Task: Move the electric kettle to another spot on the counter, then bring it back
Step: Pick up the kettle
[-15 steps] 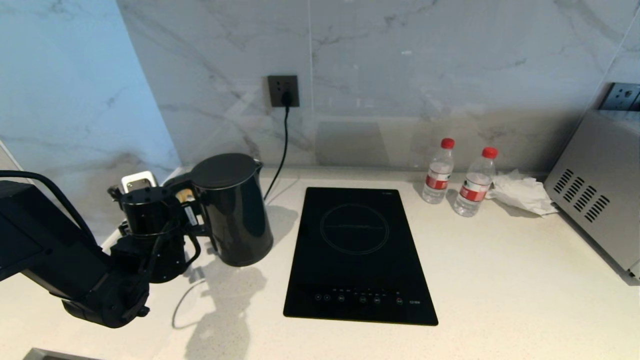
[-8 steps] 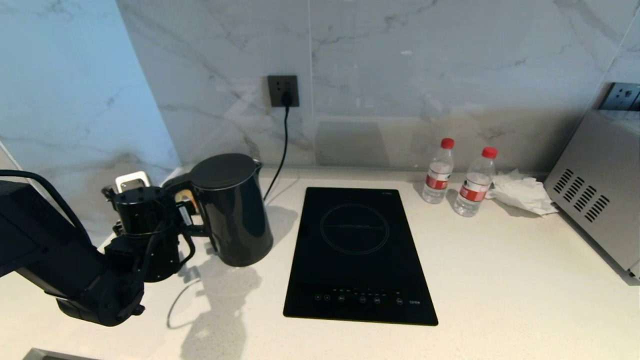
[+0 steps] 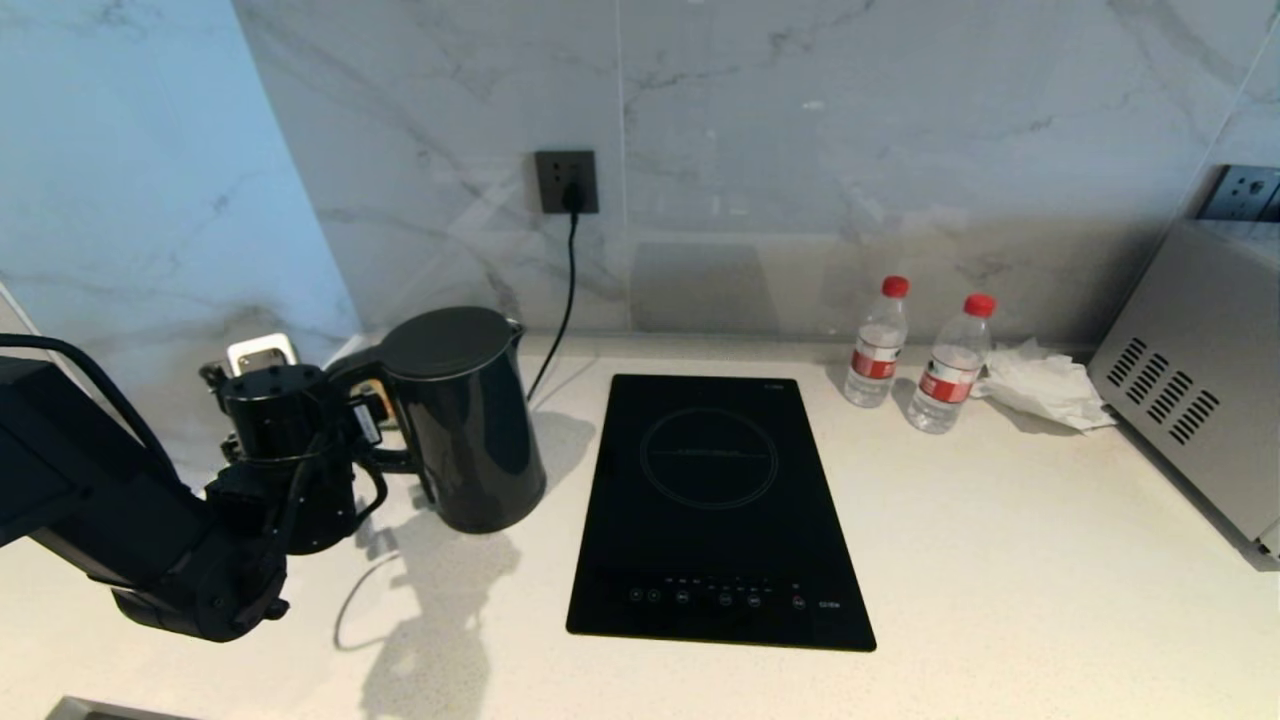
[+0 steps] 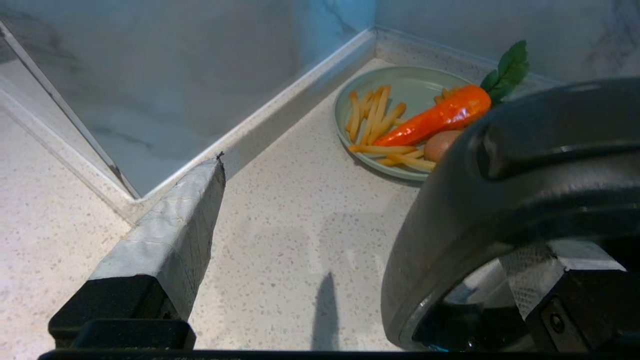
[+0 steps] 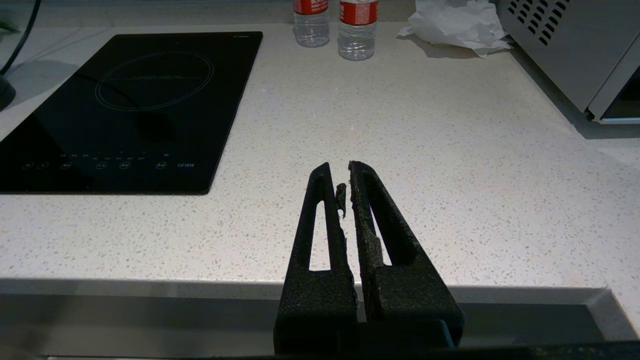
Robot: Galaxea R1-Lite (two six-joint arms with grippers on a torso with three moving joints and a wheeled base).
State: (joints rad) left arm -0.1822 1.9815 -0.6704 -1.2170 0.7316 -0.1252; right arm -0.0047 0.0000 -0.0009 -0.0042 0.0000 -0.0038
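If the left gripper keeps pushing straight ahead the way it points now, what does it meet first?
Probably the green plate of fries and a carrot by the corner wall. The left gripper is open, one finger free, the other inside the electric kettle handle loop, which would drag the kettle along. Depth is unclear.

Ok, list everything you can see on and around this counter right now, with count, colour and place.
kettle: 1, glossy black, counter's left, beside the hob
counter: 1, off-white speckled, under everything
hob: 1, black glass, centre
water bottles: 2, clear, red caps, back right by the wall
crumpled tissue: 1, white, right of the bottles
oven: 1, silver-grey, far right
wall socket: 1, dark, black cord plugged in
plate: 1, pale green, corner behind the kettle, holding fries and a carrot
left gripper: 1, black, open, at the kettle's handle
right gripper: 1, black, shut, over the counter's front edge
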